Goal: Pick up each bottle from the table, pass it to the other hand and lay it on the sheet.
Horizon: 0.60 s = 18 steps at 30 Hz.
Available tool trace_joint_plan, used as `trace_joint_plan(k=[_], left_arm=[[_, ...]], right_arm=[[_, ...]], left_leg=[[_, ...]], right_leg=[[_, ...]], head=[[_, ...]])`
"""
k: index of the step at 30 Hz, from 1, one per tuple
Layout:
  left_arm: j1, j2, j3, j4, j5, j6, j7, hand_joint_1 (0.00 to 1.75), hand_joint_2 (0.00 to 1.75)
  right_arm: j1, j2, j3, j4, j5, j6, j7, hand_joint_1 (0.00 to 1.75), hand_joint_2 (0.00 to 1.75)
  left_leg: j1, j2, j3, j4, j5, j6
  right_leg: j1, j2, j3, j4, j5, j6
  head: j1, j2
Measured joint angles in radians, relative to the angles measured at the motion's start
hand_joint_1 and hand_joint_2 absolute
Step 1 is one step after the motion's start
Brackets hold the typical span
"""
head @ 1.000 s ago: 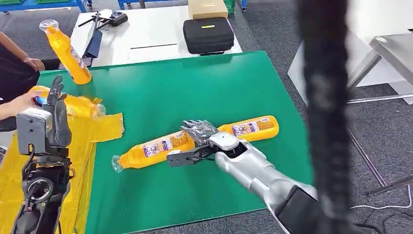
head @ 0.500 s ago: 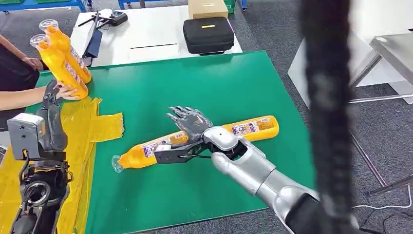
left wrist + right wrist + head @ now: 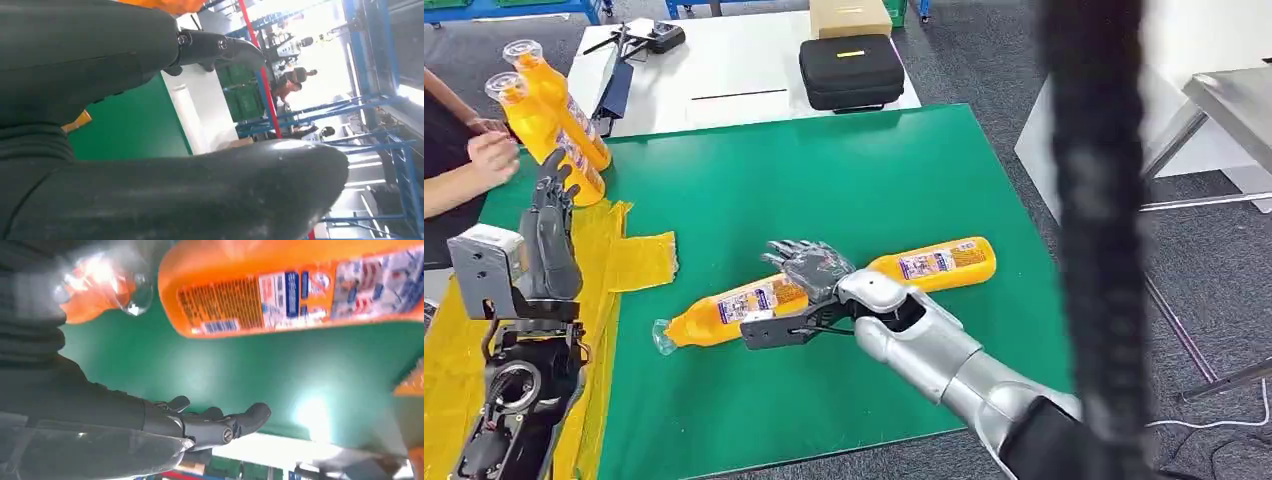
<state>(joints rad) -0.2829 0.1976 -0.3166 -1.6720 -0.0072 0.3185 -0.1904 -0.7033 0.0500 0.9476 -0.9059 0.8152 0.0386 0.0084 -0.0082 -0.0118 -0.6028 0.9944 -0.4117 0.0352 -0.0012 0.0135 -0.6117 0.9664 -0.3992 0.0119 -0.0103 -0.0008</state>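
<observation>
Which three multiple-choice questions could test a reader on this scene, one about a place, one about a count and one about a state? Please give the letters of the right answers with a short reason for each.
1. Where is the black case?
A. on the white table behind the green table
B. on the yellow sheet
C. in the left hand

2. How many orange bottles lie flat on the green table?
A. none
B. two
C. five

3. What is the right hand doing?
A. gripping a bottle and lifting it
B. open, fingers spread, over a lying bottle
C. holding the black case

Answers:
1 A: the black case rests on the white table, beyond the green table.
2 B: one lying bottle and another lying bottle; two more stand upright.
3 B: the right hand has its fingers apart and holds nothing.
</observation>
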Motion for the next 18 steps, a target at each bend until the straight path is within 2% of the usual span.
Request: trace_joint_plan(k=[6,15,16,17,18], left_arm=[[-0.004,-0.007,-0.034,-0.013,0.03,0.01,-0.009,0.0,0.0],[0.022,-0.008,-0.048,-0.055,0.081,0.023,-0.04,0.0,0.0],[0.026,-0.008,-0.048,-0.06,0.082,0.024,-0.043,0.0,0.0],[0.029,-0.008,-0.049,-0.065,0.083,0.026,-0.045,0.0,0.0],[0.032,-0.008,-0.049,-0.07,0.086,0.027,-0.047,0.0,0.0]], right_arm=[[-0.037,0.055,0.038,0.177,0.028,-0.02,-0.04,0.0,1.75],[-0.065,0.125,0.081,0.31,0.057,-0.015,-0.041,0.0,1.75],[-0.066,0.13,0.087,0.321,0.061,-0.014,-0.041,0.12,1.75],[-0.068,0.135,0.094,0.33,0.067,-0.013,-0.041,1.73,1.75],[-0.069,0.141,0.103,0.344,0.075,-0.008,-0.04,1.75,1.75]], left_leg=[[0.0,0.0,0.0,0.0,0.0,0.0],[0.0,0.0,0.0,0.0,0.0,0.0],[0.0,0.0,0.0,0.0,0.0,0.0],[0.0,0.0,0.0,0.0,0.0,0.0],[0.0,0.001,0.0,0.0,0.0,0.0]], right_leg=[[0.0,0.0,0.0,0.0,0.0,0.0],[0.0,0.0,0.0,0.0,0.0,0.0],[0.0,0.0,0.0,0.0,0.0,0.0],[0.0,0.0,0.0,0.0,0.0,0.0],[0.0,0.0,0.0,0.0,0.0,0.0]], head=[[0.001,0.0],[0.0,0.0],[0.0,0.0],[0.001,0.0],[0.0,0.0]])
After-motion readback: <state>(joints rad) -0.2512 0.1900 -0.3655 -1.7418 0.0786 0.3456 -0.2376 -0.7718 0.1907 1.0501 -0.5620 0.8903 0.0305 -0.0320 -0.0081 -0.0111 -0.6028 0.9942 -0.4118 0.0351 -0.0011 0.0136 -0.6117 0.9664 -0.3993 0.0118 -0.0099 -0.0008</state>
